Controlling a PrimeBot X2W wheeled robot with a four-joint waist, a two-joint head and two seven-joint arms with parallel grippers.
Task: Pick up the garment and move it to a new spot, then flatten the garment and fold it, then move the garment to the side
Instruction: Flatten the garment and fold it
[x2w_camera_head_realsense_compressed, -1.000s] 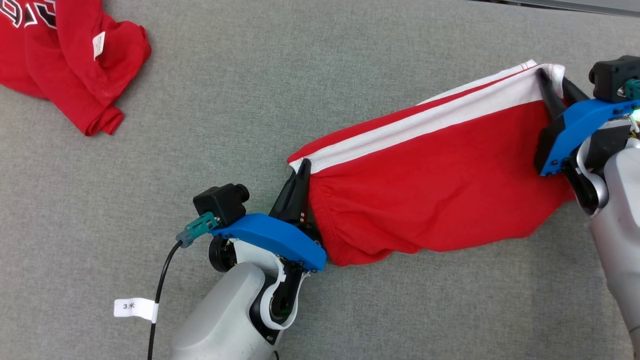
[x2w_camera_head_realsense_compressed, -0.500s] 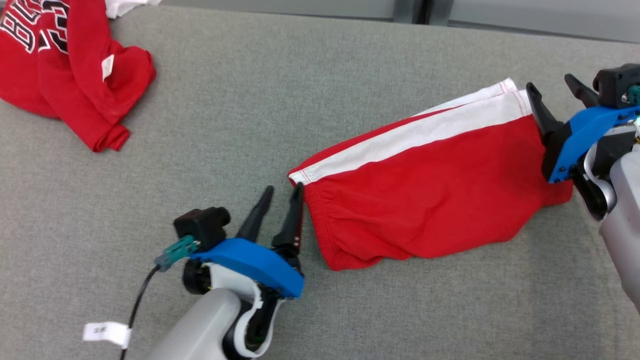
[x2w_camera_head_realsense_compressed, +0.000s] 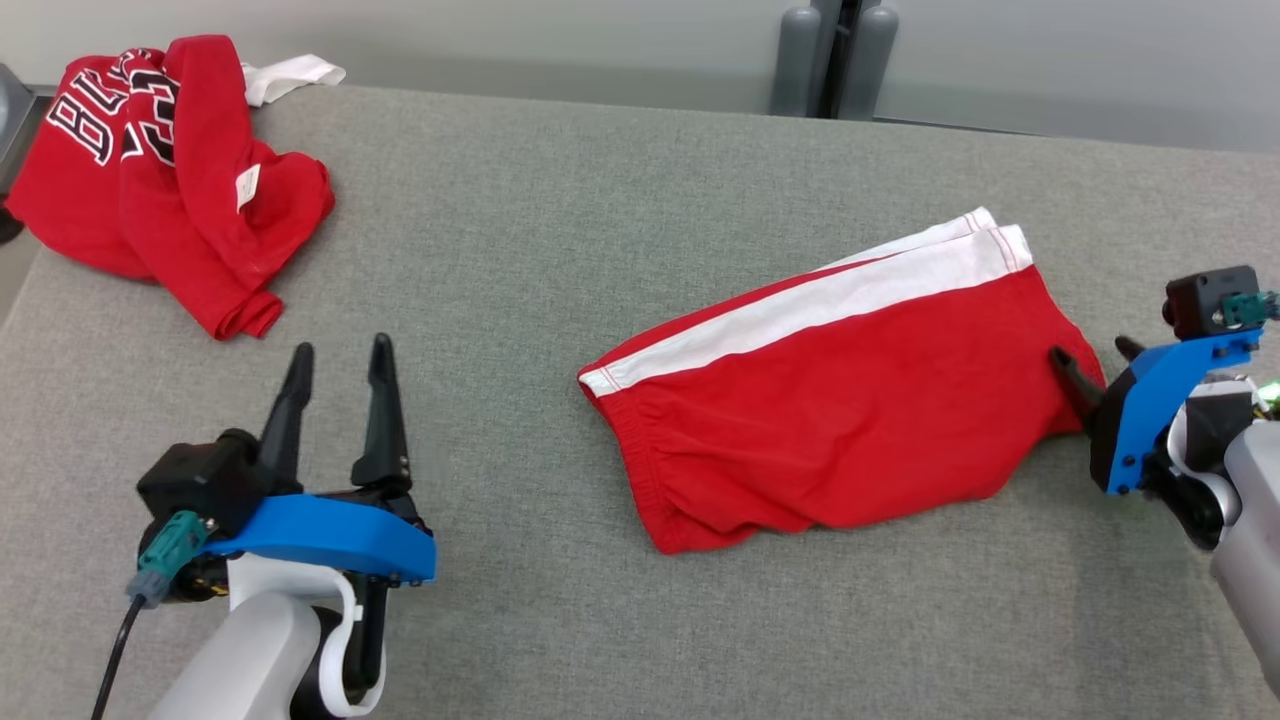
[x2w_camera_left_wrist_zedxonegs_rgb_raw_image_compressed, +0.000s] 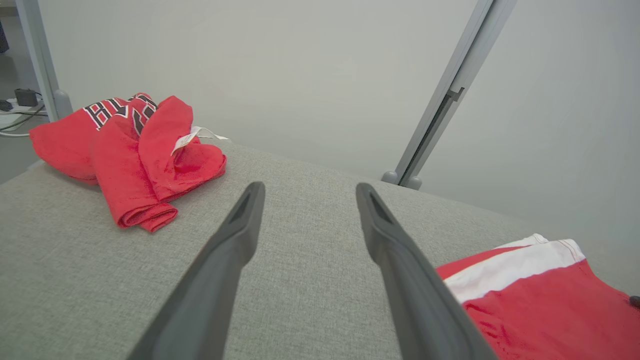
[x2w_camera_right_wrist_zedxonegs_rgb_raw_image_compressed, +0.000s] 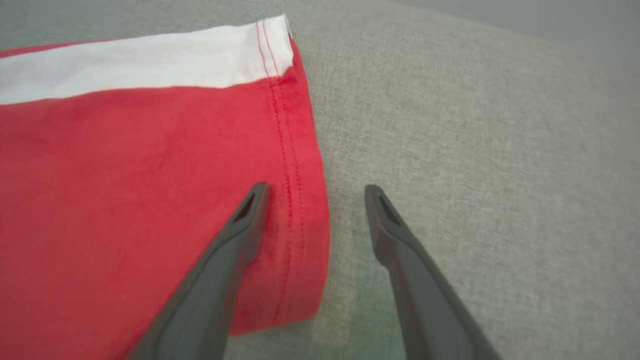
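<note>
My left gripper (x2w_camera_head_realsense_compressed: 340, 345) and right gripper (x2w_camera_head_realsense_compressed: 1090, 348) stand spread and empty, the garment (x2w_camera_head_realsense_compressed: 840, 410) lying folded on the surface (x2w_camera_head_realsense_compressed: 560, 230) between them, hem beside the right one; only the move aside seems left.

i see wide bare table (x2w_camera_head_realsense_compressed: 500, 250) to pass between crumpled jersey (x2w_camera_head_realsense_compressed: 150, 200) far left and shorts (x2w_camera_head_realsense_compressed: 850, 420).

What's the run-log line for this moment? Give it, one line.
garment: red shorts with white side stripe, flat on grey fabric table | left hand: open, clear of shorts | right hand: open, astride hem
</note>
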